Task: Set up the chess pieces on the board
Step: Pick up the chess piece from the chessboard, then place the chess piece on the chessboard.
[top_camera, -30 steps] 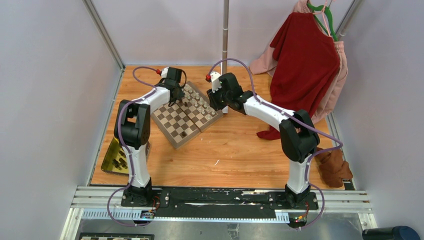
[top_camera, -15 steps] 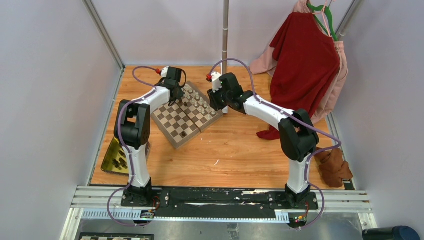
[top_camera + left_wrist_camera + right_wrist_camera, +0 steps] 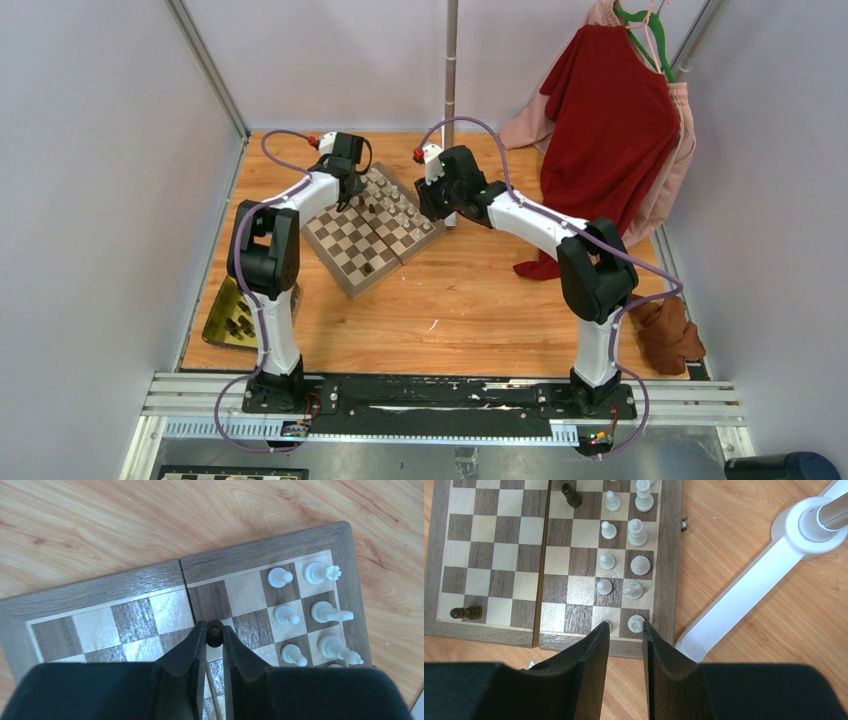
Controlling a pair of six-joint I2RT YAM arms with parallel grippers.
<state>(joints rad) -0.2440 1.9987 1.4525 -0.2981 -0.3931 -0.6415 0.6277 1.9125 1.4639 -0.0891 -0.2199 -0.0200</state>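
On the tabletop (image 3: pixel 470 300) the board (image 3: pixel 352 238) is laid askew. The left gripper (image 3: pixel 214 630) is closed on a dark piece (image 3: pixel 215 636) at the centre seam. The right gripper (image 3: pixel 626 630) is held narrowly parted, empty, beside the white pieces (image 3: pixel 637 532).

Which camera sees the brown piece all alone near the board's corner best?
The right wrist view: the lone dark brown piece is close and sharp. The top view shows only a tiny speck; the left wrist view misses it.
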